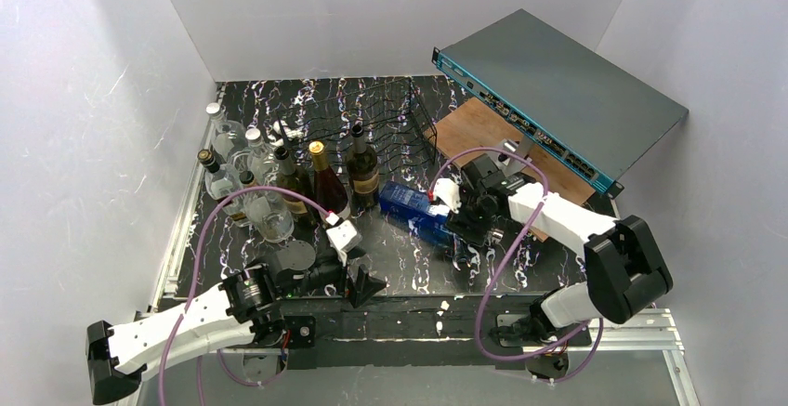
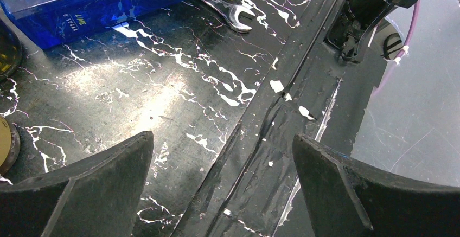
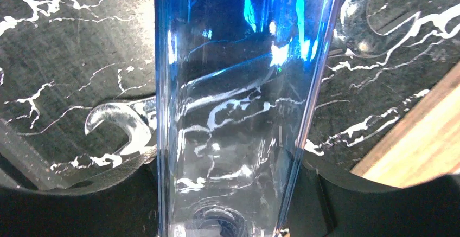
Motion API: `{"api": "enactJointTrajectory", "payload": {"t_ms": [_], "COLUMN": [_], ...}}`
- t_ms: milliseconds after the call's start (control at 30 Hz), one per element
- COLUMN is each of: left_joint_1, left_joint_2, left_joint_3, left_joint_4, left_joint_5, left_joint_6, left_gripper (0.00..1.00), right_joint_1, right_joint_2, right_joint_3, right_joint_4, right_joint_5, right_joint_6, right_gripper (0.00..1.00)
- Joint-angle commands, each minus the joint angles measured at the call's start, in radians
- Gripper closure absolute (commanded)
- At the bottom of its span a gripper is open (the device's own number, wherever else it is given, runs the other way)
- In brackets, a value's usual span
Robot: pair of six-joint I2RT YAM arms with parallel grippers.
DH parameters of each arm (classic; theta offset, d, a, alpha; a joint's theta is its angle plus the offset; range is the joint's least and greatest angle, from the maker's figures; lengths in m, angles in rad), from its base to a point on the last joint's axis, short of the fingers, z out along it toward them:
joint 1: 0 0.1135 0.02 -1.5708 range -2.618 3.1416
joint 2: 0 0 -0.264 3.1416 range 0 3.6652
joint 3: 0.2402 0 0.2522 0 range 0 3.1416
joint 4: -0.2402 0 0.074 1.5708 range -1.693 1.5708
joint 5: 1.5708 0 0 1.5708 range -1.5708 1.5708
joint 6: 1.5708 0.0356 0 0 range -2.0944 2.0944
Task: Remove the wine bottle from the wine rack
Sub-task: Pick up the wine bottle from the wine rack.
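Overhead, right jaws clasp the blue bottle [image 1: 413,209] lying on the worktop [image 1: 409,271] near the wine rack [image 1: 390,118]; left jaws stand wide apart at the near edge.

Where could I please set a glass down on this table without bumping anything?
The widest bare patch is front centre, bordered by the open left tool, the blue bottle lying in the right tool, and the near edge of the table. A narrower strip runs behind the standing bottles, left of the wine rack. The left side is crowded.
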Motion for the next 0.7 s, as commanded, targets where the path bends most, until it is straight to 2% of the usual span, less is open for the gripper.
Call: {"api": "enactJointTrajectory", "payload": {"t_ms": [0,167,367,533,667], "left_joint_1": [-0.003,-0.004,-0.003,-0.004,-0.017], "left_joint_2": [0.006,0.048,0.085,0.120,0.189], "left_joint_3": [0.030,0.056,0.085,0.109,0.146], "left_joint_4": [0.010,0.016,0.025,0.079,0.142], "left_joint_5": [0.018,0.027,0.036,0.059,0.068], "left_joint_6": [0.045,0.065,0.118,0.237,0.387], "left_gripper": [0.01,0.01,0.01,0.01,0.01], "right_joint_1": [0.000,0.000,0.001,-0.001,0.001], "right_joint_2": [-0.098,-0.136,-0.178,-0.209,-0.243], "right_joint_3": [0.116,0.162,0.187,0.211,0.229], "right_joint_4": [-0.090,-0.149,-0.271,-0.350,-0.398], "right_joint_5": [0.000,0.031,0.050,0.021,-0.054], "right_joint_6": [-0.054,-0.061,-0.167,-0.276,-0.341], "right_gripper": [0.93,0.97,0.99,0.99,0.99]}}
